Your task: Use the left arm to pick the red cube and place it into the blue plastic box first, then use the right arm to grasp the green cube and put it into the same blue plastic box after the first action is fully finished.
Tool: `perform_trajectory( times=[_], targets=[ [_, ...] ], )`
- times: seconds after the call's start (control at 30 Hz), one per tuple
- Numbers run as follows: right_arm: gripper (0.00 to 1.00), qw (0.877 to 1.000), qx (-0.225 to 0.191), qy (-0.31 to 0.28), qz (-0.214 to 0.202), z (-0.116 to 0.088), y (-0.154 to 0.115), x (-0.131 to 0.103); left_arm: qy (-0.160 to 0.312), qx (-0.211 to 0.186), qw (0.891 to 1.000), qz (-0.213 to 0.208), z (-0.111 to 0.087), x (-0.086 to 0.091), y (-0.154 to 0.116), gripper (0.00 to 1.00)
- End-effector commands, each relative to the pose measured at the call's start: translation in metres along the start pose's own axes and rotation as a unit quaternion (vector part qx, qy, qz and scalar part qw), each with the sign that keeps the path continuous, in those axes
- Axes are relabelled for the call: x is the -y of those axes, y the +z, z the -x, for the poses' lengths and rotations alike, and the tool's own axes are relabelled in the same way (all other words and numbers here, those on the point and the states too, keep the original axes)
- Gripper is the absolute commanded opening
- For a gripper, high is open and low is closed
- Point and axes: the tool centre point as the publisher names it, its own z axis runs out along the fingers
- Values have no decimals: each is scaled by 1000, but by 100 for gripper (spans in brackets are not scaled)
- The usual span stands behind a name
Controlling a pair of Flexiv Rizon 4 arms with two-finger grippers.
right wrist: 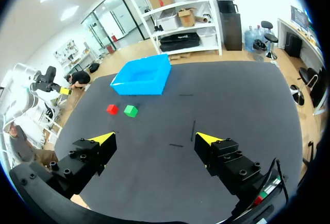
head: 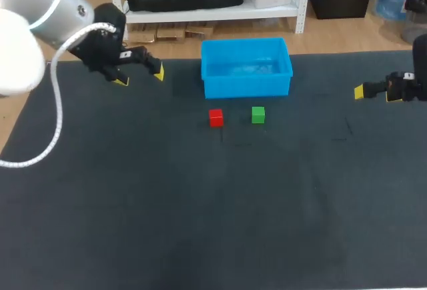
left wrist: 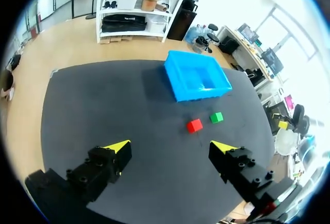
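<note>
Red cube [head: 215, 117], green cube [head: 258, 115] untouched just before blue plastic box [head: 247, 87]; left fingers [head: 159, 72], right fingers [right wrist: 103, 139] spread, empty. Step one pending: left fingers should next straddle red cube.

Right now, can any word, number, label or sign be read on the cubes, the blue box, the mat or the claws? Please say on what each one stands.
None can be read.
The red cube, green cube and blue plastic box are plain.
The dark mat bears only a few short lines, not letters.
The left claw and the right claw show no legible print.
</note>
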Motion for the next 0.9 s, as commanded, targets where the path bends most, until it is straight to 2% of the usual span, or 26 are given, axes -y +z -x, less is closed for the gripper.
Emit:
perform_trajectory(
  times=[0.03, 0.23, 0.53, 0.9],
  targets=[
    [100, 1000, -1, 0, 0, 0, 0, 0, 0, -16, 1000, 3, 14, 4, 12, 100],
    [100, 1000, -1, 0, 0, 0, 0, 0, 9, -25, 1000, 4, 23, 10, 19, 100],
    [100, 1000, -1, 0, 0, 0, 0, 0, 33, -90, 994, 56, 30, 17, 23, 100],
    [100, 1000, -1, 0, 0, 0, 0, 0, 9, -153, 984, 89, 26, 21, 28, 100]
  ],
)
